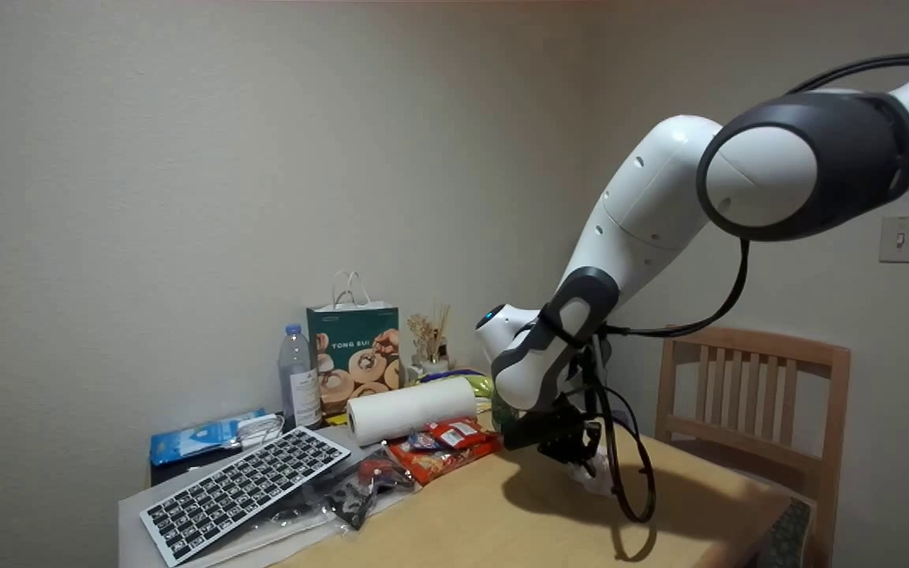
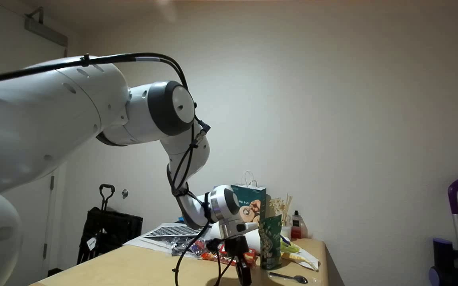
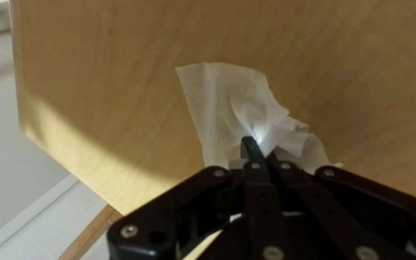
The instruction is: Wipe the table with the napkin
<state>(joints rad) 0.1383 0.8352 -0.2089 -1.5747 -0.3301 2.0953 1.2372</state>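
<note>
White and crumpled, the napkin (image 3: 217,104) is pinched in your hand (image 3: 261,148), the fingers (image 3: 250,148) clamped together on its gathered folds. From that grip a broad flap fans out ahead of the hand, leaning left in the wrist view, while a rumpled part bunches to the right, just beside the fingertips; the flap gives you the longer reach. Below the hand lies the counter (image 3: 103,90): its edge and corner stand off to the hand's left in that view, with more wood ahead and to the right. The wiping stroke seems to be the step you are at, and a push ahead, along the flap, would likely keep the napkin over the wood, whereas a long sweep leftward could run it off the edge. Whether the flap touches the counter or hangs just above is hard to tell.
</note>
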